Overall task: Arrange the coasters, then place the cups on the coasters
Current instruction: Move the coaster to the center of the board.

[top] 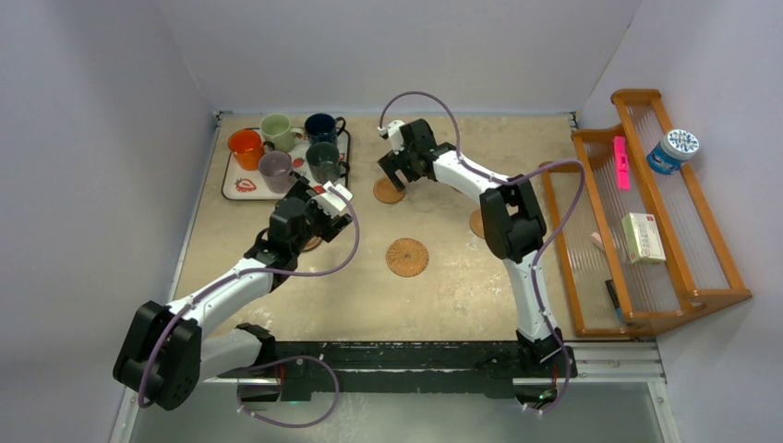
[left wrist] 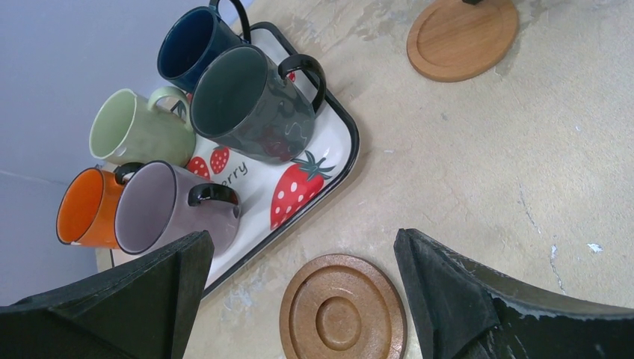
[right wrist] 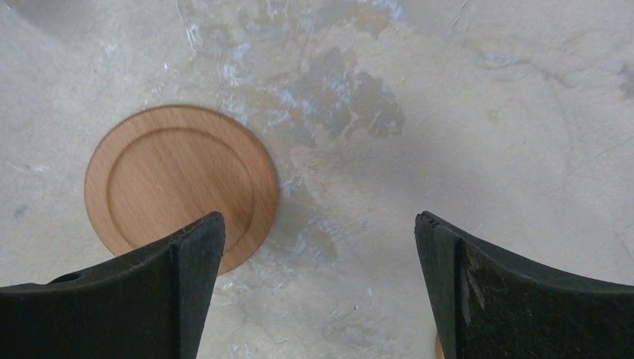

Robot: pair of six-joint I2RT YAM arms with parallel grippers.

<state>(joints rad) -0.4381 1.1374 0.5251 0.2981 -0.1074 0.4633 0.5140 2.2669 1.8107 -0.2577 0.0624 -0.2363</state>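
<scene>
Beige and mottled, the surface (top: 443, 286) is pictured from above. Five cups are gathered on a strawberry-print tray (top: 238, 188) at its far left: the orange cup (top: 246, 148), pale green cup (top: 275, 131), navy cup (top: 320, 126), mauve cup (top: 275, 170) and dark green cup (top: 323, 161). The left claw (top: 334, 197) is held wide open just beside the tray's near right corner, with nothing gripped. The right claw (top: 399, 175) is likewise spread open over a plain coaster (top: 388, 192) toward the far middle. A woven coaster (top: 407, 257) lies alone at the centre, and another coaster (top: 475, 222) is half hidden behind the right arm.

From the left wrist, the left claw (left wrist: 303, 238) is shown parted and empty above a ringed coaster (left wrist: 342, 310). That coaster lies on the surface just beside the tray's black rim (left wrist: 351, 127). All five cups are seen upright on the tray, and the plain coaster (left wrist: 462, 37) shows farther off.

From the right wrist, the right claw (right wrist: 318, 221) is shown wide apart with mostly bare surface and the plain coaster's edge between its fingers. The plain coaster (right wrist: 179, 183) is partly covered by the finger at picture left; whether it is touched cannot be told.
</scene>
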